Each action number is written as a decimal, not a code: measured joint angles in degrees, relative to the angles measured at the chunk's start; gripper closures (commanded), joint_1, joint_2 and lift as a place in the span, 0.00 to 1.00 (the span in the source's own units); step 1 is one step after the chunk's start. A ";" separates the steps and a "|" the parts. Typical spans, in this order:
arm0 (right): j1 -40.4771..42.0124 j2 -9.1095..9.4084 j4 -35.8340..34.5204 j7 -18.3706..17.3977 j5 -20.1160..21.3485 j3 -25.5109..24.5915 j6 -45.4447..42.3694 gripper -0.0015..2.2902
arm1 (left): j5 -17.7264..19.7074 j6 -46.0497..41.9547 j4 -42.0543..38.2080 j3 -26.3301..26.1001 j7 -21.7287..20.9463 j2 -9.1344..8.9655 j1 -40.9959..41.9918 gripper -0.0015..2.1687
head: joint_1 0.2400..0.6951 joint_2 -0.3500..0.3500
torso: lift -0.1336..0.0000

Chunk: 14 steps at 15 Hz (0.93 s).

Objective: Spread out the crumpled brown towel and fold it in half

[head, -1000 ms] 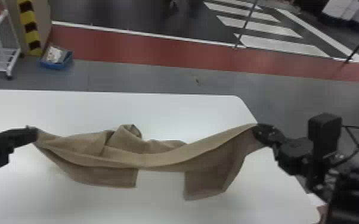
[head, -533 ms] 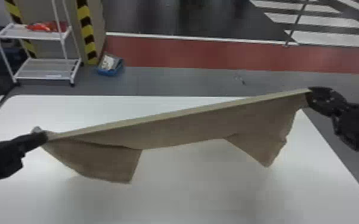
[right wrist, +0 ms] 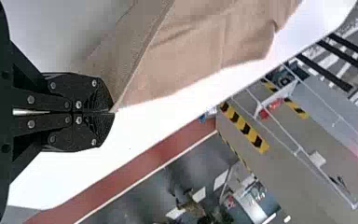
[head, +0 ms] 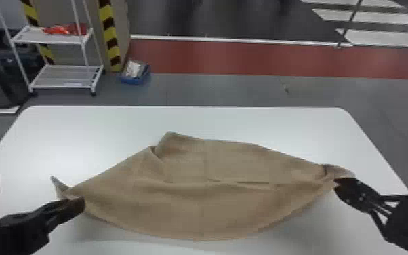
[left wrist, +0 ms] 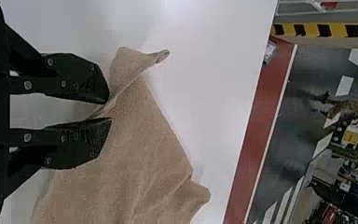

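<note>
Flattening the brown towel (head: 196,176) probably wants left pincer (left wrist: 109,110), fingers apart, releasing cloth, then release by right pincer (right wrist: 113,112), clamped on its edge.

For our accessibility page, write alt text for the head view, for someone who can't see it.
A wrinkled brown towel is spread wide over a white table, with the robot's left gripper at its left end and the right gripper at its right end. Beyond the table, a white rack and a blue box stand on the floor.
</note>
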 measured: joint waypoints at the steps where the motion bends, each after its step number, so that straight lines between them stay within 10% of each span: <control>1: 0.65 0.00 0.71 -0.02 0.28 0.17 -0.52 0.95 | -2.09 -1.33 0.11 -0.16 -2.37 0.00 0.07 0.01 | 1.00 0.37 | 0.07; 6: 2.64 0.00 2.23 0.60 3.46 1.25 -1.35 0.81 | -10.31 -6.34 -0.11 2.32 -7.71 0.00 1.03 0.01 | 1.00 0.45 | 0.07; 9: 3.95 0.00 2.36 2.17 4.89 1.33 -2.67 0.08 | -10.45 -7.07 -0.21 4.85 -8.99 0.00 1.77 0.01 | 1.00 0.52 | 0.07; 14: 5.59 0.00 -0.14 5.74 6.21 -1.06 -2.82 0.09 | -12.78 -11.42 -0.43 5.70 -12.67 0.00 2.48 0.01 | 1.00 0.50 | 0.07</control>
